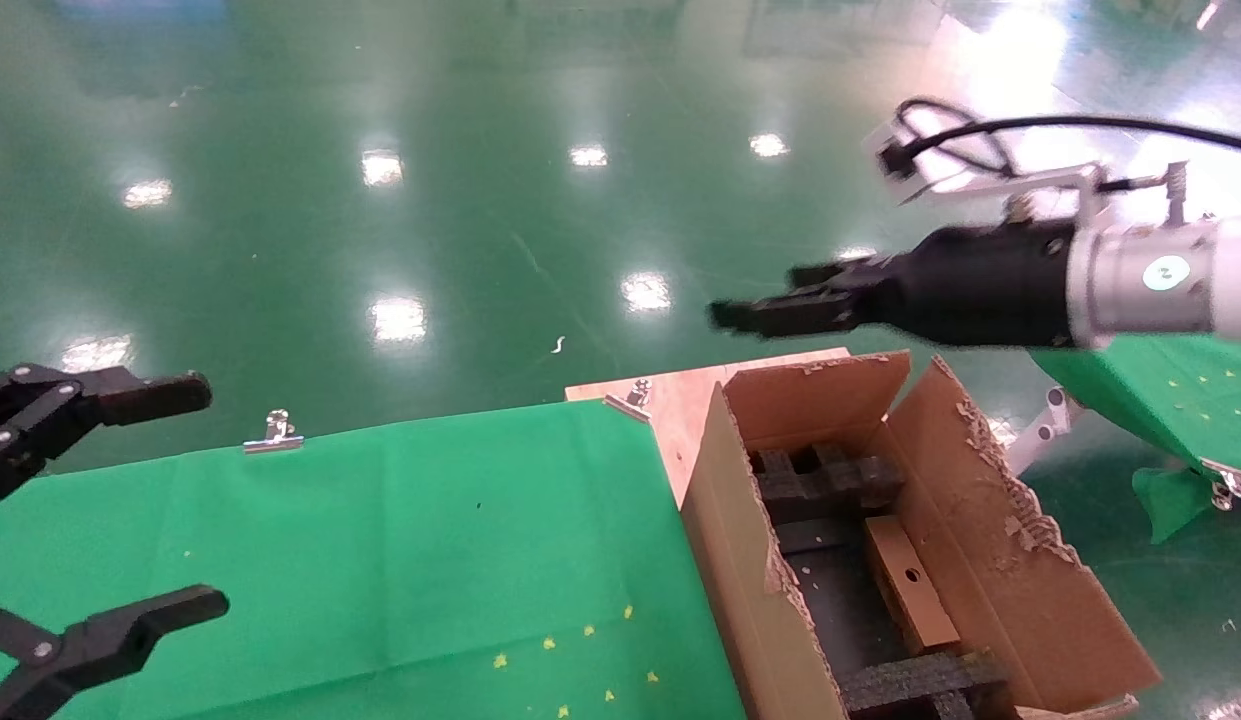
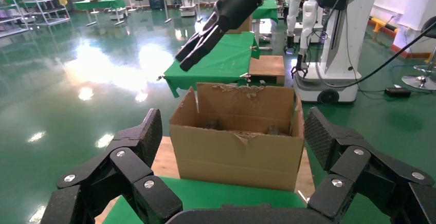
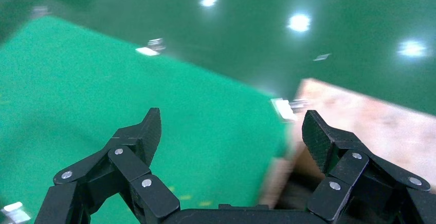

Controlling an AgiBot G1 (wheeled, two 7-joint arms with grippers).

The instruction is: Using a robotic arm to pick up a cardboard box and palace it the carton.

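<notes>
I see the right pincer [image 1: 740, 312] up in the air above the far end of the carton [image 1: 990, 520], fingers spread wide in its own wrist view, holding nothing and touching nothing. The cardboard box [image 1: 910, 585] already lies inside the carton, along the right-hand wall, hole facing up, between the black foam inserts [image 1: 825, 480] at the far end and more foam at the near end. Left pincer [image 1: 110, 510] is parked at my left over the green counter [image 1: 430, 540], fingers wide apart and empty. From the left wrist I get the carton's outer wall [image 2: 236, 152] and torn rim; some of the dark foam inside shows there. The carton's near end is cut off at the head view's bottom edge. The right wrist view shows green cloth, green floor, bare wood and a bit of the carton.
</notes>
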